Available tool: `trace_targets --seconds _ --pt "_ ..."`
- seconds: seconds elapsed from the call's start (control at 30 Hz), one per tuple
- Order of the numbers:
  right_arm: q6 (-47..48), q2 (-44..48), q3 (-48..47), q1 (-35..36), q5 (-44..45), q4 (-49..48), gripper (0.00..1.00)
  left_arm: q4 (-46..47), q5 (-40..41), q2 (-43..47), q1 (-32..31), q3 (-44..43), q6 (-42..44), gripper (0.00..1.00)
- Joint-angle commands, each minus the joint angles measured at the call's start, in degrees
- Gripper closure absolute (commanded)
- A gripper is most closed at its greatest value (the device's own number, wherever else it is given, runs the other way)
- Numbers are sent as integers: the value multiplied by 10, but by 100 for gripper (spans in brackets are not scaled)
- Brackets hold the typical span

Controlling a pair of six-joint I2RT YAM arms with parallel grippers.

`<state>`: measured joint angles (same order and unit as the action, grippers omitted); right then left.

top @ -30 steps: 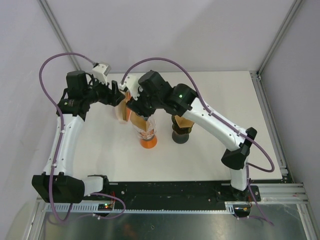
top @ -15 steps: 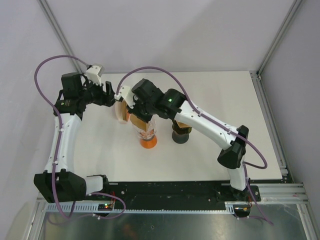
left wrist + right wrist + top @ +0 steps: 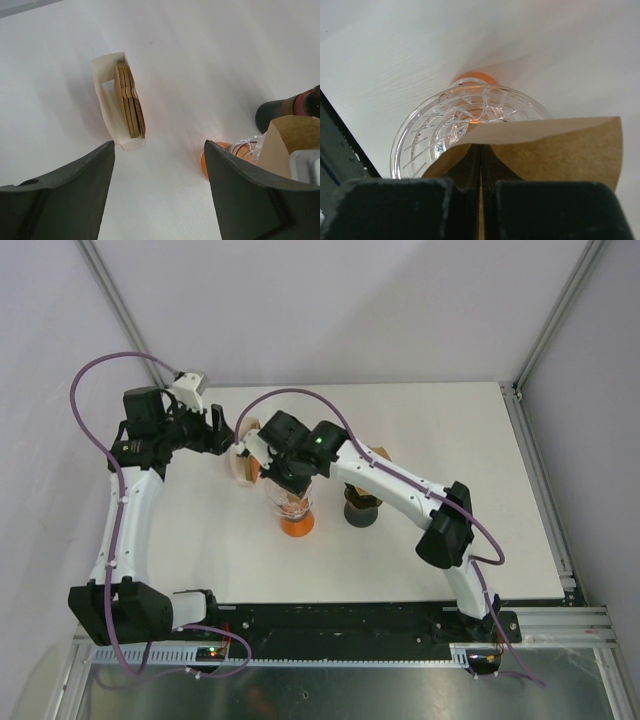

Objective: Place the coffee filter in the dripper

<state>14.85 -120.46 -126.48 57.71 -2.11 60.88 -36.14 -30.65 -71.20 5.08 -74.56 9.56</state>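
The right gripper [image 3: 481, 182] was pinching a brown paper coffee filter [image 3: 555, 145] between pressed-together fingers, holding it over the mouth of the clear glass dripper [image 3: 450, 120] with its orange base; whether paper touched glass could not be told. The left gripper [image 3: 159, 146] hung with fingers spread above a white holder [image 3: 107, 107] of stacked filters [image 3: 131, 107] on the white table [image 3: 450, 440]. A dark vessel [image 3: 285, 107] stood just beside the dripper.

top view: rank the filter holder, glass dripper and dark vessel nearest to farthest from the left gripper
From the left gripper:
1. filter holder, just off its fingertips, at the back left of the table.
2. glass dripper, mid-table, to the right of the holder.
3. dark vessel, farther right, beyond the dripper.
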Motion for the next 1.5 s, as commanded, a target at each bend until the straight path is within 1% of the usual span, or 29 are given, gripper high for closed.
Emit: trace_targets --seconds 0.0,0.3,0.6,0.8,0.87,1.0,1.07,1.2,1.33,1.47 --pt "-2 -10 -28 7 -22 18 100 12 -14 -1 5 2 14 23" --pt "-3 -32 -27 9 5 33 100 12 -15 -3 6 3 15 23" --pt "0 -49 -29 7 7 38 100 12 -17 -5 5 3 15 23" --pt "4 -46 -65 8 16 46 100 12 -19 -8 6 3 13 23" --pt "7 -38 -71 8 29 41 95 12 -21 -8 5 2 13 23" --pt "13 -19 -71 8 51 33 77 12 -20 -8 6 0 13 23" --pt "16 -10 -71 9 53 30 71 12 -21 -8 5 0 13 23" --pt "21 0 -72 11 60 27 63 12 -25 -9 6 -1 10 23" --pt "23 13 -74 13 71 20 56 12 -28 -10 6 -1 8 23" --pt "26 30 -74 14 69 9 53 12 -31 -10 5 -1 7 23"
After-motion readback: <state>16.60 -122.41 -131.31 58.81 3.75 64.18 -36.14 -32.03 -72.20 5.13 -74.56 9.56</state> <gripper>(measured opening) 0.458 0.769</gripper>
